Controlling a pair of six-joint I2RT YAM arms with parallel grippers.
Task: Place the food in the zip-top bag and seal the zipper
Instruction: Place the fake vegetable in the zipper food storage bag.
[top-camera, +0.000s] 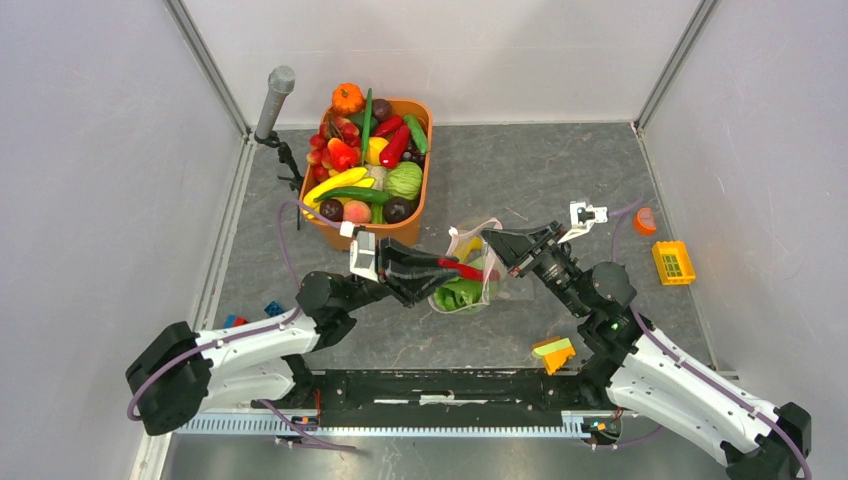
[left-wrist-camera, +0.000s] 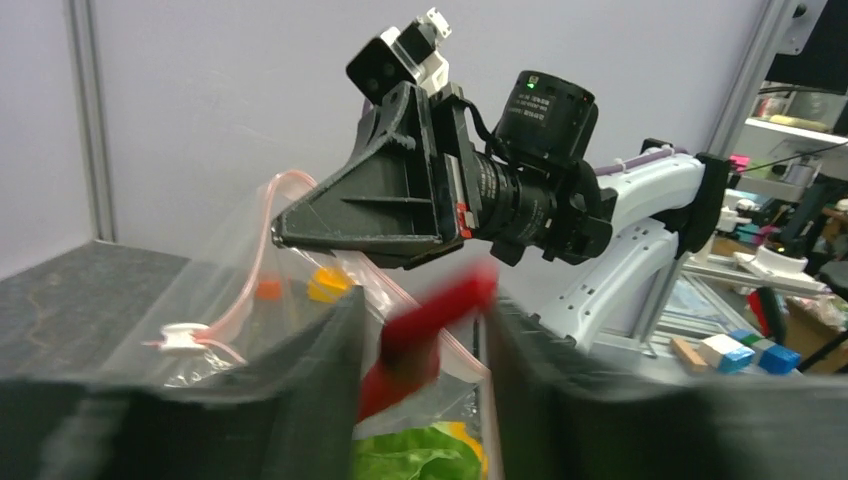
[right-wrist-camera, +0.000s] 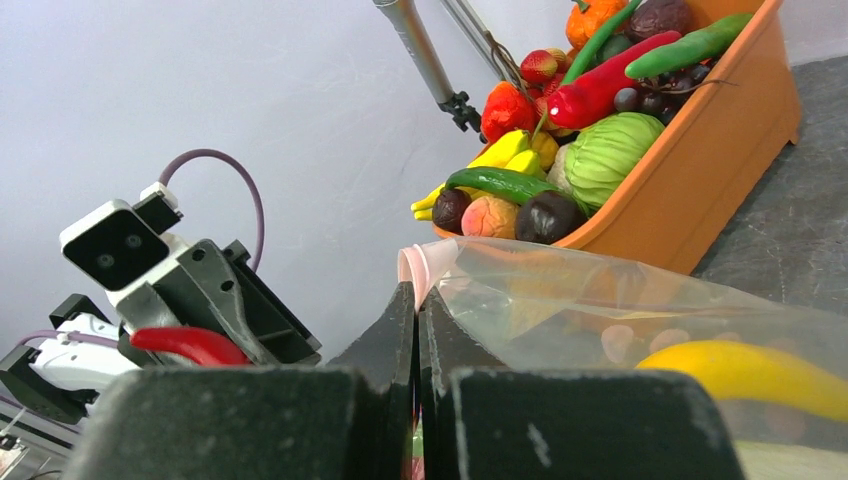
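The clear zip-top bag (top-camera: 480, 265) hangs open between my two grippers. My right gripper (top-camera: 497, 243) is shut on its pink zipper strip (right-wrist-camera: 415, 265) and holds the mouth up. My left gripper (top-camera: 438, 278) is at the bag's mouth with its jaws slightly apart. A red chili (top-camera: 465, 269) lies loose and blurred between them (left-wrist-camera: 430, 325), pointing into the bag. A green leafy cabbage (left-wrist-camera: 420, 460) and a yellow banana (right-wrist-camera: 740, 375) are inside the bag. The white slider (left-wrist-camera: 185, 335) sits on the strip at the left.
An orange tub (top-camera: 418, 205) full of toy produce stands just behind the bag. A grey post on a tripod (top-camera: 272, 100) is at its left. A yellow-orange wedge (top-camera: 553, 352), a yellow crate (top-camera: 673, 262) and small blue blocks (top-camera: 272, 308) lie on the table.
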